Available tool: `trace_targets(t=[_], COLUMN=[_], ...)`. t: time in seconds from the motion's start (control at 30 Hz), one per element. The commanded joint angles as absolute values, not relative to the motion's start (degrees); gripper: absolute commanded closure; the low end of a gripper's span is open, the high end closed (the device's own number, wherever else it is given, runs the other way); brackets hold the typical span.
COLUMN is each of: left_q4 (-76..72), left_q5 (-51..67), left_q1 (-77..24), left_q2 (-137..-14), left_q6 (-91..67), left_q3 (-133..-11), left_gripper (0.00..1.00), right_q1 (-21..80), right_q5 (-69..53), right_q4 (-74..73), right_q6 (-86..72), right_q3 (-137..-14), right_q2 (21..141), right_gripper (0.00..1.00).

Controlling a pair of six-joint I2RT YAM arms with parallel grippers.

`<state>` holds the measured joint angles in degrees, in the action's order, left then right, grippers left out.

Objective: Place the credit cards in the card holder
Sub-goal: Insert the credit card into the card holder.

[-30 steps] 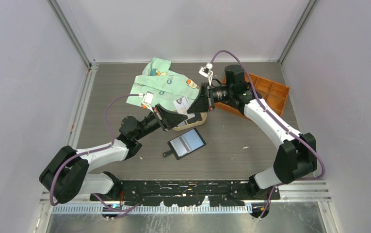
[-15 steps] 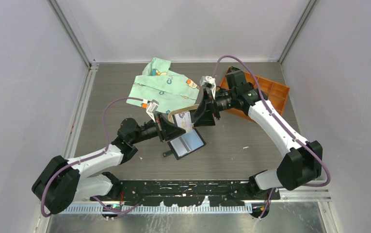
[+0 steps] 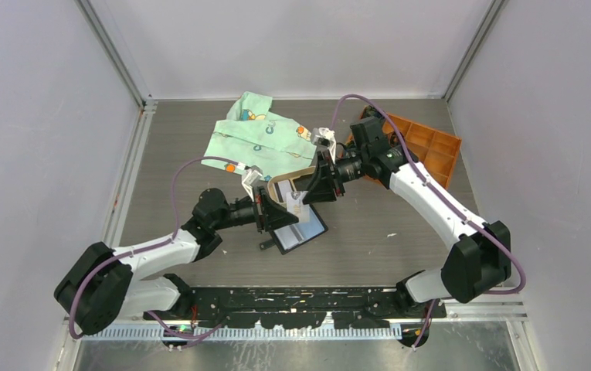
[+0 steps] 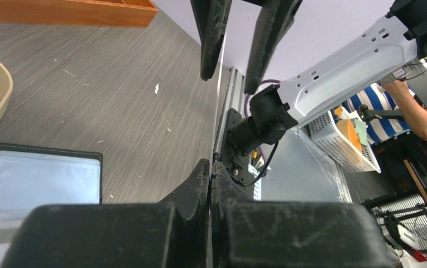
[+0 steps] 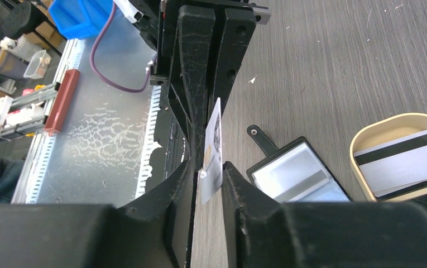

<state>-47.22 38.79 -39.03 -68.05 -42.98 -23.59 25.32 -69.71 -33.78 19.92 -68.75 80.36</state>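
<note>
Left gripper [image 4: 211, 167] jaws clamped on credit card [image 5: 215, 134]. Right gripper [image 4: 225, 81] jaws apart, straddling card. Clamp squarely before left releases. Card holder [image 5: 297, 178] at 6 o'clock.

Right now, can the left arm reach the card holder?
Likely yes: the card holder lies open and uncovered right beside the left gripper, though that gripper is shut on a card.

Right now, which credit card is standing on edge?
The white card pinched upright in the left fingers; the others lie flat in the tan tray.
</note>
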Motion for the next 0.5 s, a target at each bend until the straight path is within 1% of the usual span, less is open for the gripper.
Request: trace_targets(t=[0.0, 0.1, 0.13, 0.17, 0.23, 0.3, 0.37, 0.47], left_q4=[-48.87, -48.55, -48.08, -47.37, -45.18, -42.50, -39.01, -30.39], left_q5=[40.05, 39.84, 39.49, 38.83, 36.95, 34.48, 32.49, 28.38], left_q1=[-39.38, -39.39, -39.40, -39.44, -39.41, -39.40, -39.30, -39.33], left_q2=[-68.38, -68.44, -68.32, -68.04, -67.01, -65.13, -62.42, -56.77], left_q6=[-41.41, -41.40, -41.35, -41.19, -40.71, -39.80, -38.37, -35.79], left_q3=[-24.96, -24.96, -24.92, -24.88, -24.35, -23.54, -22.84, -22.17], left_gripper=[1.00, 1.00, 0.98, 0.92, 0.77, 0.66, 0.59, 0.51], right_q1=[25.49, 25.49, 25.49, 25.48, 25.42, 25.25, 25.14, 25.05], right_q5=[-71.19, -71.79, -71.92, -71.93, -71.61, -71.38, -71.32, -70.32], right_q4=[-29.62, -28.93, -28.92, -28.92, -28.92, -28.96, -28.92, -28.92], right_q6=[17.15, 16.12, 16.04, 16.02, 15.84, 15.57, 15.56, 15.56], right_q3=[-68.93, -68.73, -68.69, -68.58, -68.40, -68.05, -67.59, -66.84], right_q2=[80.50, 80.68, 80.77, 80.82, 81.05, 81.38, 81.88, 82.76], right_gripper=[0.74, 0.94, 0.99, 0.99, 0.99, 0.99, 0.99, 0.99])
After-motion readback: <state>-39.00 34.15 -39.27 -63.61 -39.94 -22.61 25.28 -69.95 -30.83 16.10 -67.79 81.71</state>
